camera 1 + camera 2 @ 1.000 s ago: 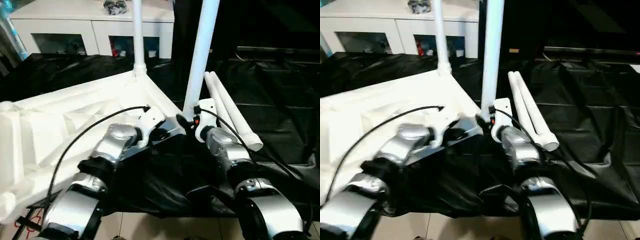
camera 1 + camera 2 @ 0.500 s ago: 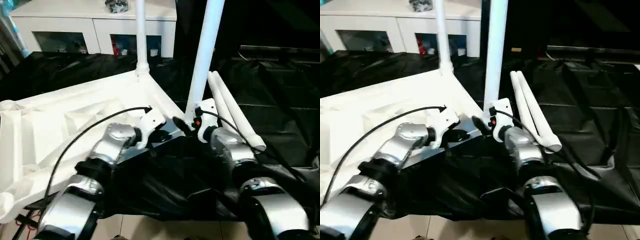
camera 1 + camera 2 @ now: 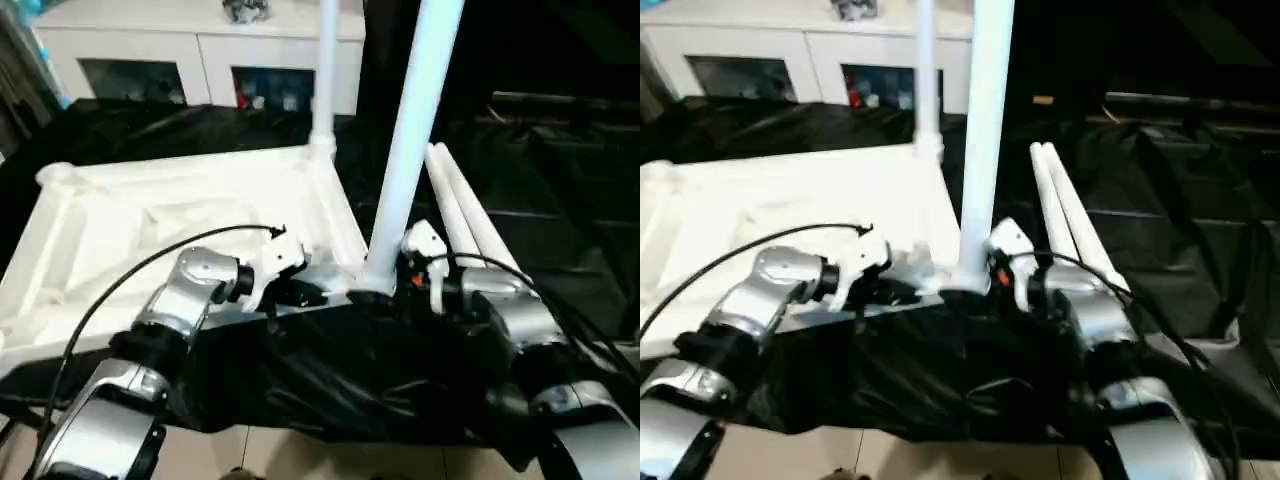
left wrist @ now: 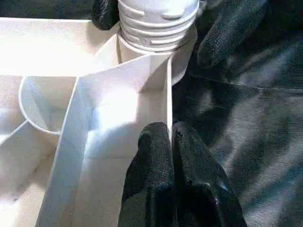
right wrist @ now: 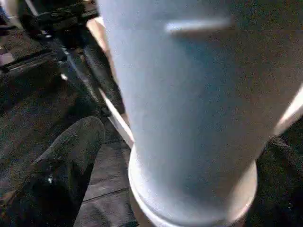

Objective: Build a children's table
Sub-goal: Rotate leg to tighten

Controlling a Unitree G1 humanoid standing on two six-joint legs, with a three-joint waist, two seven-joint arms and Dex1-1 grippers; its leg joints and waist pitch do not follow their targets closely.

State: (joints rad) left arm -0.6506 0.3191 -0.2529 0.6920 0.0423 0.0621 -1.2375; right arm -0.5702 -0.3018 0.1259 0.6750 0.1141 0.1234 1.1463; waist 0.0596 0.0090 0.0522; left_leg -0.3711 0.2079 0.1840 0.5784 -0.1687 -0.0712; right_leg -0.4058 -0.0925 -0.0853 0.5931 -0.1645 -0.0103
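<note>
The children's table lies upside down: its white ribbed tabletop (image 3: 170,215) rests on black sheeting. One white leg (image 3: 325,80) stands upright in the far corner socket. A second leg (image 3: 412,150) stands in the near right corner socket (image 4: 156,23). Two loose legs (image 3: 462,225) lie side by side to its right. My left gripper (image 4: 169,142) is shut on the tabletop's thin edge wall just beside that socket. My right gripper (image 3: 388,285) is open, with one finger (image 5: 71,161) on each side of the near leg's base (image 5: 189,142) and a gap to it.
A white cabinet (image 3: 200,50) with glass doors stands behind the work area. Crumpled black sheeting (image 3: 560,200) covers the surface and hangs over its front edge (image 3: 330,400). A black cable (image 3: 150,270) arcs over my left forearm. Tiled floor (image 3: 300,455) lies below.
My right gripper's fingers have spread away from the near leg, which stays upright in its socket. The left gripper keeps its hold. The head camera has shifted.
</note>
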